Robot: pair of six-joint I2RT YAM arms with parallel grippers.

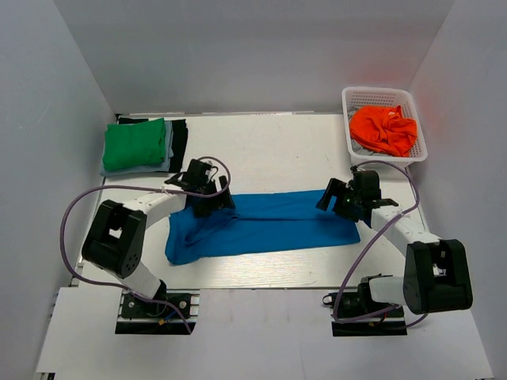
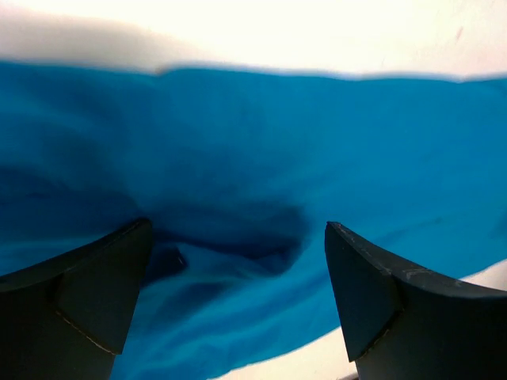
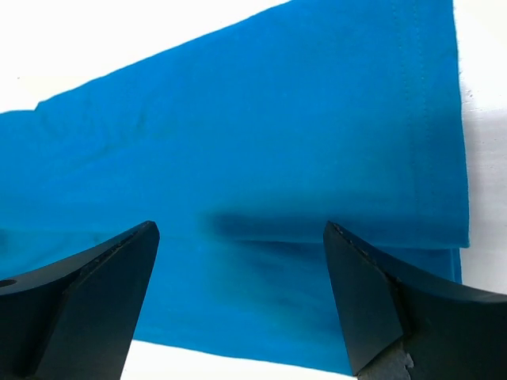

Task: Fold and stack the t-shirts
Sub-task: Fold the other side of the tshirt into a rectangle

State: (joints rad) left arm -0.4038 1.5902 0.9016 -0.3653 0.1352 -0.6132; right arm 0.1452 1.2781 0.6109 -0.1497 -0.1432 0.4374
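— Where's the blue t-shirt (image 1: 269, 226) from where you stand?

— Flat on the tabletop (image 1: 269, 150), folded into one long band running side to side (its left end is rumpled, while its right end lies smooth with the hem stitching showing).

— And the arms?

— One at each end of it. The left tool (image 1: 212, 203) sits over the rumpled end with its fingers spread wide. There's a pucker of blue cloth in the gap between them, but nothing is pinched. The right tool (image 1: 337, 198) is at the smooth end, also spread apart, above the spot where two layers show at the edge. Whether the tips of either one touch the cloth, I cannot tell.

— The other shirts?

— The green t-shirt (image 1: 133, 144) lies folded beyond the blue one's left end, toward the back wall, with dark t-shirts (image 1: 181, 141) underneath it. The orange t-shirt (image 1: 384, 129) is crumpled inside the white basket (image 1: 380, 93), beyond the blue one's right end and well apart from it.
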